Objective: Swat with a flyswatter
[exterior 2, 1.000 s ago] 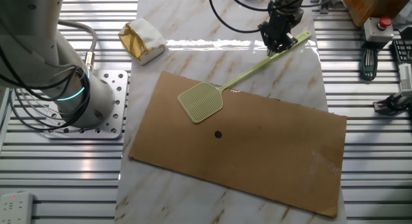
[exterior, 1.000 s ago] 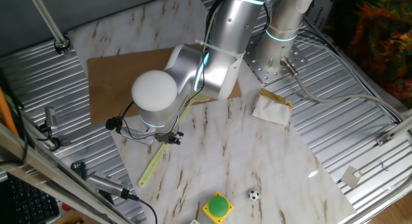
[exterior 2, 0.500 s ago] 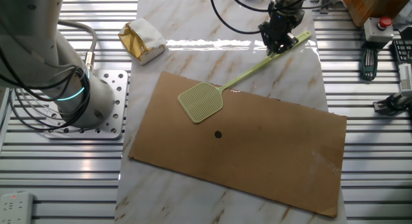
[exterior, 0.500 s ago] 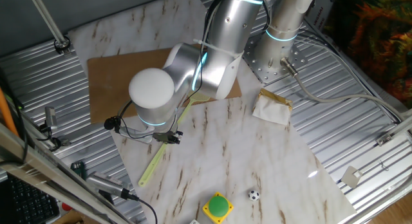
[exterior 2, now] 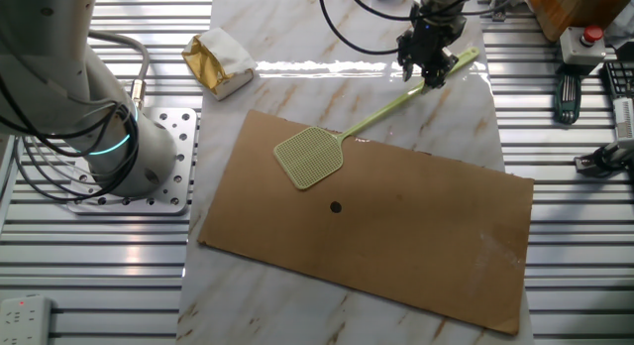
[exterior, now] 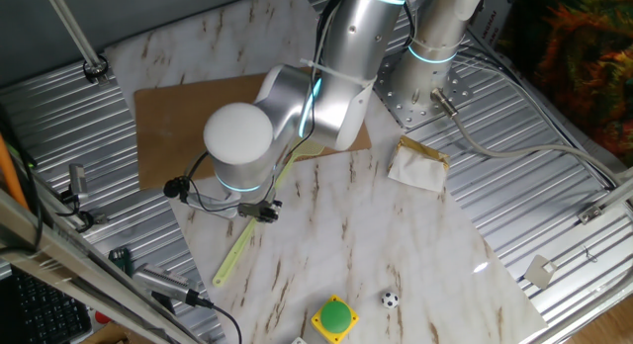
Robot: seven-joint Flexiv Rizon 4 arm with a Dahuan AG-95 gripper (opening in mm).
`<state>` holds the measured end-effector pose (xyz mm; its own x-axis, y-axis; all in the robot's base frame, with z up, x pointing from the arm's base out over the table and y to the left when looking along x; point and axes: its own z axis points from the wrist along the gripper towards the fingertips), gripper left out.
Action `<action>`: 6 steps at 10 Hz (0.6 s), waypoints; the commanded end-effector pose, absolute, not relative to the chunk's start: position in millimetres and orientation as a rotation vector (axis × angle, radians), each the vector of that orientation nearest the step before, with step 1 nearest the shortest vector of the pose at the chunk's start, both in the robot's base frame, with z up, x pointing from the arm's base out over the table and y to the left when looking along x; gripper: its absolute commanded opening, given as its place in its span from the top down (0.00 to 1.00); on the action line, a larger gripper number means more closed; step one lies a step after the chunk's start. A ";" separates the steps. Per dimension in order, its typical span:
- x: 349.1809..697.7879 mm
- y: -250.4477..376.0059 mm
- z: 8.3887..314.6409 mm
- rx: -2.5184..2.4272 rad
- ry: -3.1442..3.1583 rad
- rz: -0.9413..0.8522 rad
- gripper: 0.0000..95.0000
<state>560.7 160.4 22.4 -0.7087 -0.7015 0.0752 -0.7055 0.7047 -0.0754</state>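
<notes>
The pale yellow-green flyswatter (exterior 2: 309, 157) lies flat, its mesh head on the brown cardboard sheet (exterior 2: 396, 236) and its thin handle running up to the right onto the marble. My gripper (exterior 2: 428, 73) hangs over the far end of the handle, one finger on each side of it, and the jaws look slightly apart. In one fixed view the arm's wrist hides the gripper (exterior: 259, 212) for the most part. The handle (exterior: 237, 250) sticks out below it toward the front left. A small dark spot (exterior 2: 336, 207) sits on the cardboard just below the head.
A crumpled white and gold wrapper (exterior 2: 220, 59) lies on the marble near the arm's base (exterior 2: 149, 157). A green button on a yellow box (exterior: 335, 317) and a small black-and-white ball (exterior: 390, 301) sit at the front edge. Tools and cables lie on the ribbed metal at the sides.
The arm's wrist shifted slightly left and then back right. The gripper opened a little over the handle. The flyswatter has not moved.
</notes>
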 end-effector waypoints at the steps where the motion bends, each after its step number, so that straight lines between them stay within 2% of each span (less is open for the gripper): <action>1: 560.3 160.1 17.6 1.183 -2.868 0.158 0.60; 6: 559.6 160.3 10.0 1.179 -2.885 0.167 0.60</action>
<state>560.0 161.1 9.7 -0.7154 -0.6961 0.0603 -0.6984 0.7100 -0.0897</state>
